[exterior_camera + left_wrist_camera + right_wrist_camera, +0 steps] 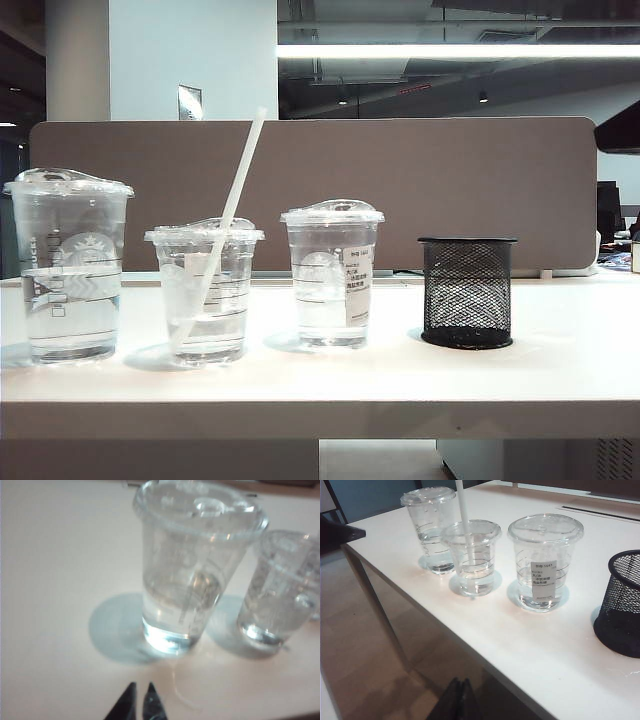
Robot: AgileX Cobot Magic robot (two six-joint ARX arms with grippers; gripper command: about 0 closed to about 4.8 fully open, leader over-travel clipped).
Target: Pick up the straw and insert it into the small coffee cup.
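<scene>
Judging from how things lie, you have the main job done: the straw (232, 208) stands slanted through the lid of the small coffee cup (205, 293), its lower end down in the water, its top leaning away above the rim. That cup sits between the tallest cup (68, 265) and the mid-height cup (332, 275), with the mesh pen holder (467, 292) well apart at the far side of the white table (400, 375). Only a bit of your right arm shows in the exterior view. Your left gripper (139, 702) hangs near the tallest cup, fingertips pinched together on nothing. Your right gripper (460, 700) is clenched and empty too, off the table's edge. Little seems left beyond parking both arms.
</scene>
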